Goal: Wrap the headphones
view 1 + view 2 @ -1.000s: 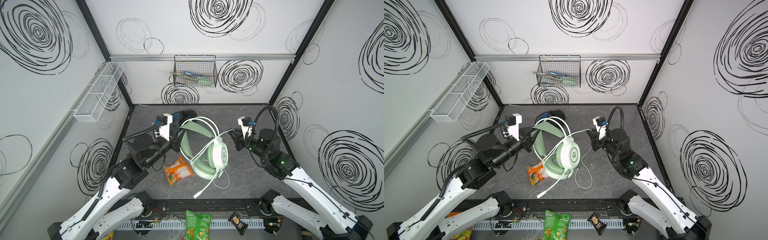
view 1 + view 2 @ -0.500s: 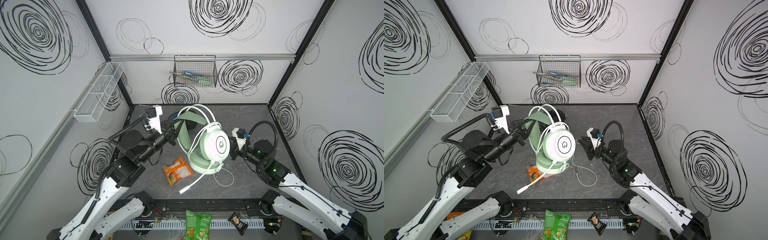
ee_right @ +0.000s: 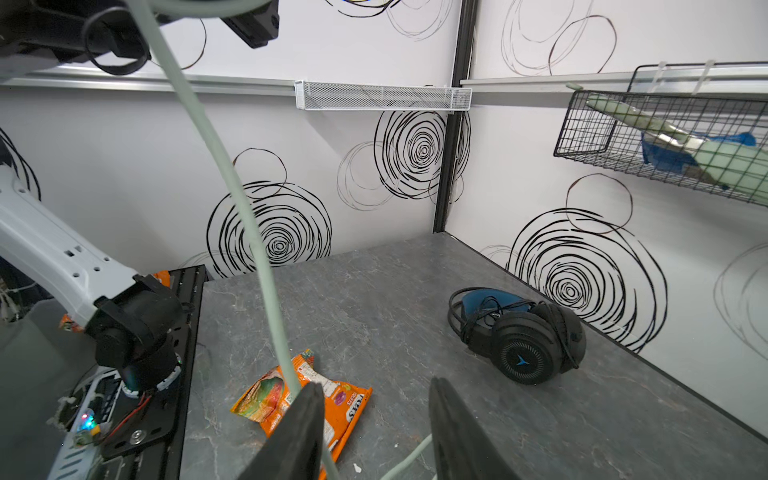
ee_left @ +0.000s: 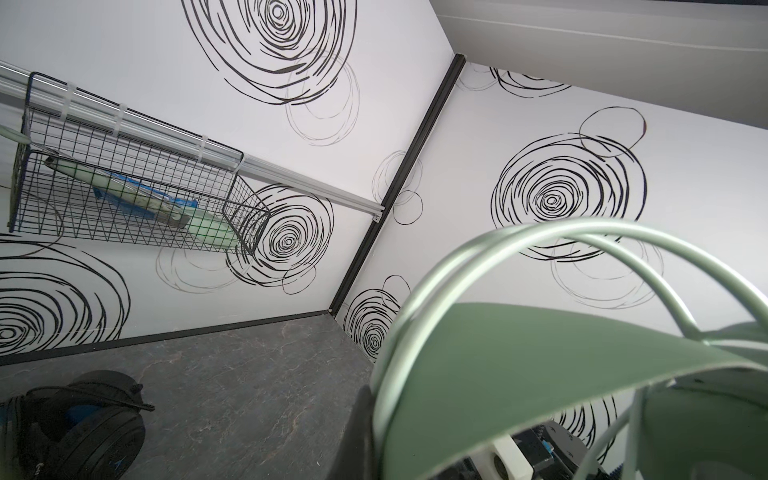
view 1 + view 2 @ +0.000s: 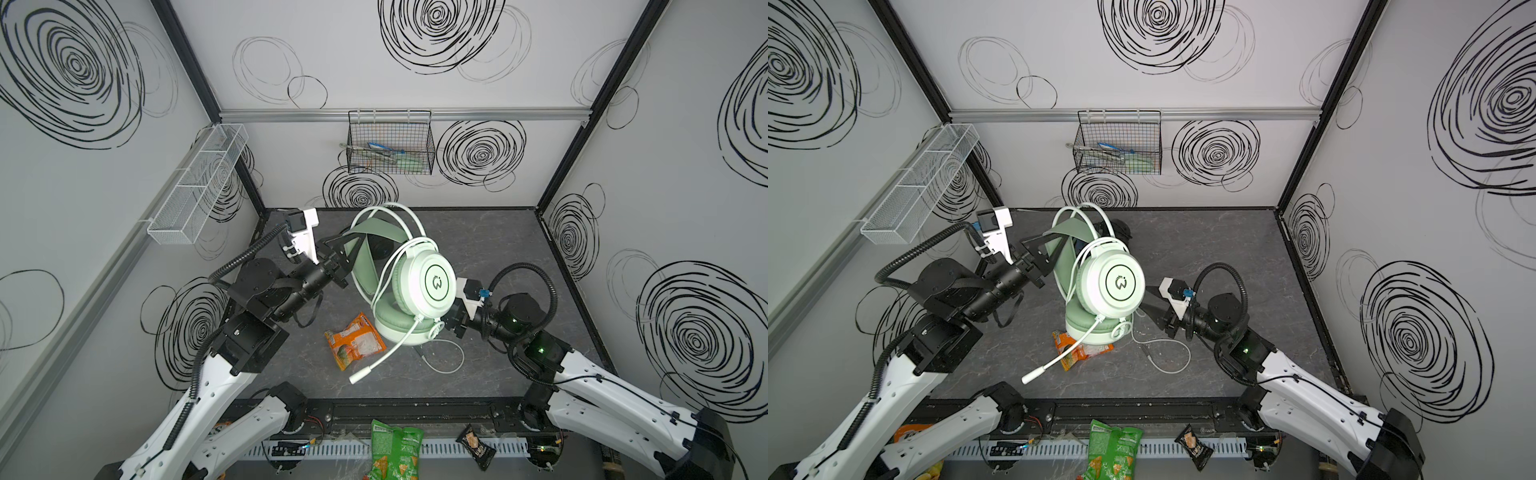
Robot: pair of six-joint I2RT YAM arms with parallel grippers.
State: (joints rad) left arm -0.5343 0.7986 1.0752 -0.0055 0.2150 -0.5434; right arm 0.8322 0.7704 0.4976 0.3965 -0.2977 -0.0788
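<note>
Mint-green headset [image 5: 419, 286] raised higher than a second ago, now hanging upright above table. Left gripper [image 5: 347, 253] pinched tight on headband strap. Right gripper [image 3: 374, 382] just spread its jaws beside lower earcup; whitish cable [image 3: 249, 232] runs loose past one finger. Likely release before regrasp; wrap unfinished. Black headset [image 3: 519, 336] lies at back of table.

The mint headset [image 5: 1112, 286] largely hides the black headset [image 5: 1120, 229].

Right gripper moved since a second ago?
Yes. The right gripper has come forward, away from the wire basket, toward the front rail.
</note>
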